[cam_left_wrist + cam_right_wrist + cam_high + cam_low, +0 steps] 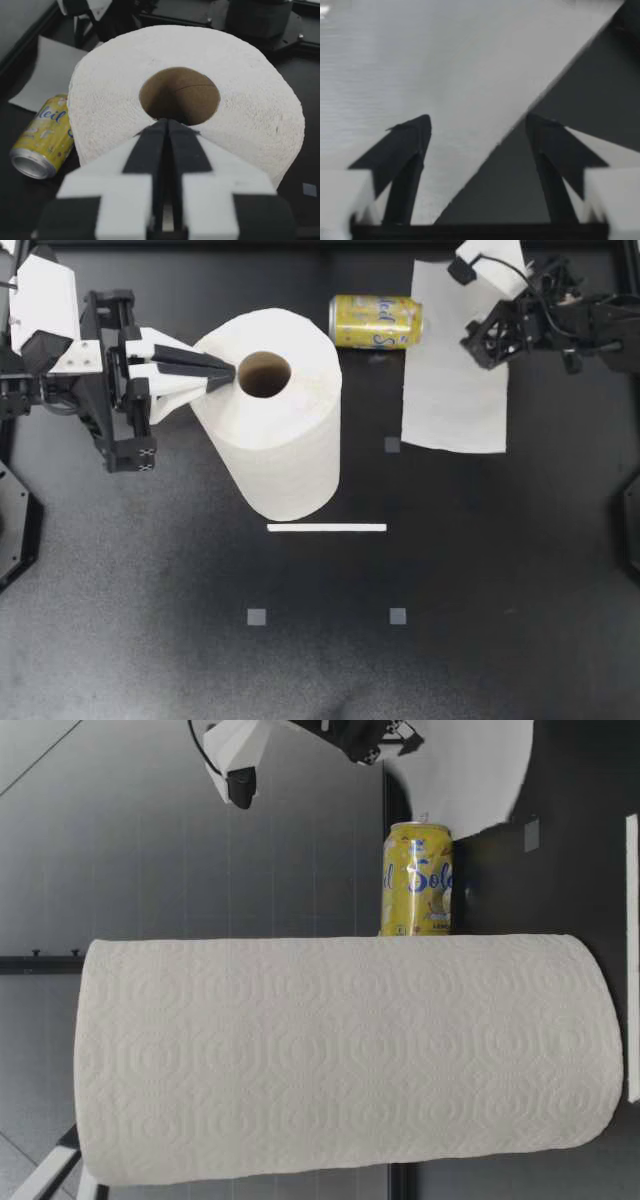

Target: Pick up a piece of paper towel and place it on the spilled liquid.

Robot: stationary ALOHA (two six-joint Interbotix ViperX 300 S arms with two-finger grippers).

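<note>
The left end effector (228,370) is seen with its two fingers pressed together, and nothing is held between them. The tips are set against the top face of the paper towel roll (275,430), just at the rim of its cardboard core (264,375). The roll is stood upright on the desk (450,590).

The right end effector (478,340) is seen with its fingers wide apart, above the edge of a loose paper towel sheet (455,390). Whether the sheet is touched cannot be told. The sheet is laid flat on the desk. A yellow can (376,320) is laid on its side between roll and sheet, just beside the sheet. A thin white strip (326,528) is placed near the roll.
</note>
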